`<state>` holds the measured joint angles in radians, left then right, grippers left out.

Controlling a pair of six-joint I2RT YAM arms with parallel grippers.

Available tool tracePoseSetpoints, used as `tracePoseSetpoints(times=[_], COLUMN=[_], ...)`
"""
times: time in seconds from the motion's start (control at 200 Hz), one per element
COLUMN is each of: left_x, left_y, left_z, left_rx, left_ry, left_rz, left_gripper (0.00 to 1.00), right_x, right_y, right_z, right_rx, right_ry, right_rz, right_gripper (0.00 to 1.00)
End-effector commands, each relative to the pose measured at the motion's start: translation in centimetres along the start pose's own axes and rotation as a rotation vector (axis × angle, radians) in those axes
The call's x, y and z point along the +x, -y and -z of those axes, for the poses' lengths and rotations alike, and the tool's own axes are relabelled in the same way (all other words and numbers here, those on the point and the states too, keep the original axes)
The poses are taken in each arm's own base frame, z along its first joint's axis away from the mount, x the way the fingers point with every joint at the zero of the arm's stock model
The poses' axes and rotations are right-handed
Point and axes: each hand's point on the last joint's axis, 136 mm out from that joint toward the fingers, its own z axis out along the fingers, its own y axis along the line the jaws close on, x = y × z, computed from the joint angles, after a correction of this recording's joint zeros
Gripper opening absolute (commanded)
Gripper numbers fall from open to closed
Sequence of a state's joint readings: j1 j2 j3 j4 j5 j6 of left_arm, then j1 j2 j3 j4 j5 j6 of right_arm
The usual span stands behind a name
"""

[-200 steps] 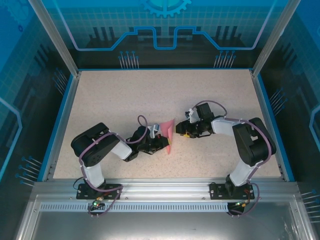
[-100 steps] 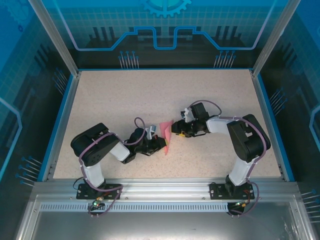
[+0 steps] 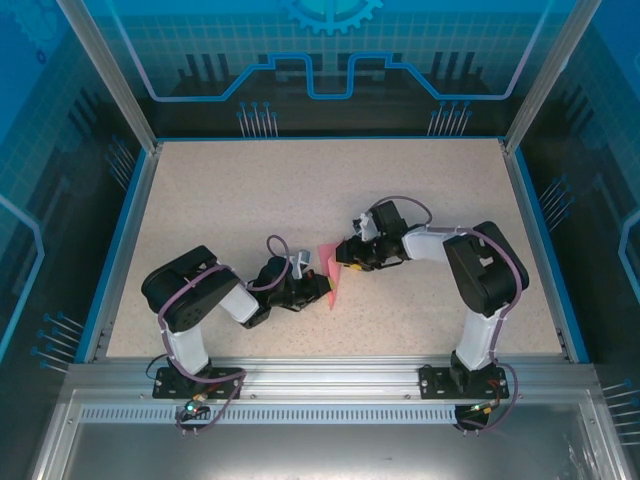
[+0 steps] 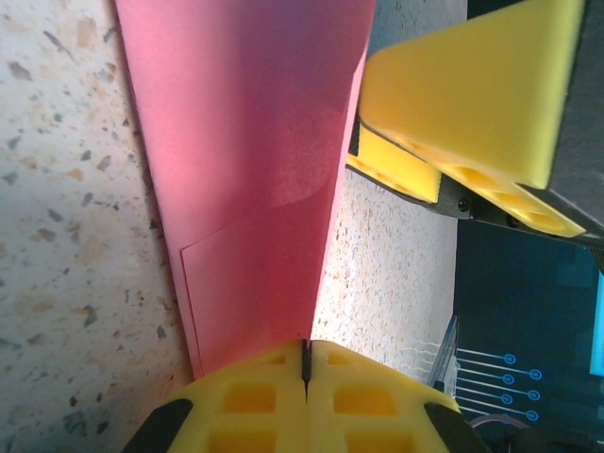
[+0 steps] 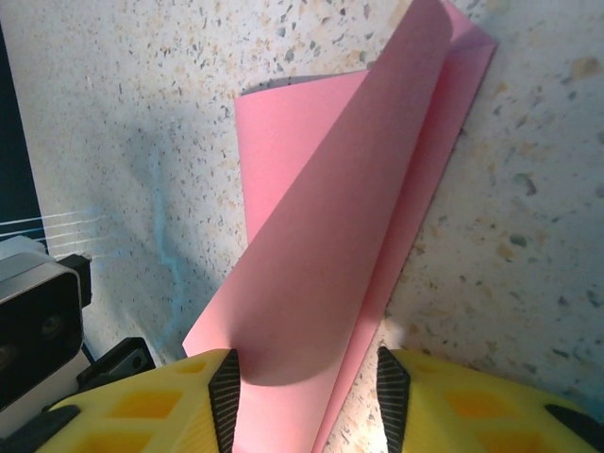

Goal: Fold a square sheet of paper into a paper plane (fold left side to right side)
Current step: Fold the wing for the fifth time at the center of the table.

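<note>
The part-folded paper plane lies mid-table, long axis running near to far. The left gripper is clamped on its narrow near end. The right gripper, jaws half apart, straddles the raised flap at the wide far end.

Speckled sandy table top in the middle, bright under soft light. Blue edge round it at 9, 12 and 3 o'clock. Dark back wall at 12 o'clock with light blue lines and a gear picture. Slanting grey metal posts at 11 and 1 o'clock. Dark blue side walls at 9 and 3 o'clock. Grey metal rail at 6 o'clock, with a shiny grey shelf below.
</note>
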<state>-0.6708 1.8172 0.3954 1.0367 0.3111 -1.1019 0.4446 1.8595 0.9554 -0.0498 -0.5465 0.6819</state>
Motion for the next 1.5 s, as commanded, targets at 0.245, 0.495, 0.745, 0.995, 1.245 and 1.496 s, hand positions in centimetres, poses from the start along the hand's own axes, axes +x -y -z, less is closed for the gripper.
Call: tracePoseSetpoints(times=[0.245,0.495,0.745,0.995,1.245,1.496], left_x=[-0.6,-1.2,-3.3,-5.5,-6.1,-6.0], left_y=[-0.4,1.0,1.2,1.4,0.5,-0.3], left_z=[0.2,0.9,2.4,1.6,-0.4,-1.2], left_rx=[-0.005,-0.013,-0.028,-0.018,-0.038,-0.042], left_ry=[0.022,0.025,0.058,0.040,0.011,-0.003], left_rz=[0.018,-0.032,-0.032,-0.028,-0.019,-0.003], left_gripper=[0.05,0.19,0.36,0.47,0.42,0.29], right_x=[1.5,1.7,1.7,1.6,1.7,1.6], right_y=[1.7,2.1,1.9,1.7,1.8,1.6], right_z=[-1.2,-1.5,-1.6,-1.6,-1.6,-1.5], right_rx=[0.107,0.121,0.116,0.115,0.116,0.113], right_ry=[-0.086,-0.100,-0.100,-0.100,-0.105,-0.106], right_rz=[-0.074,-0.085,-0.078,-0.076,-0.078,-0.076], right_gripper=[0.44,0.44,0.44,0.44,0.44,0.44])
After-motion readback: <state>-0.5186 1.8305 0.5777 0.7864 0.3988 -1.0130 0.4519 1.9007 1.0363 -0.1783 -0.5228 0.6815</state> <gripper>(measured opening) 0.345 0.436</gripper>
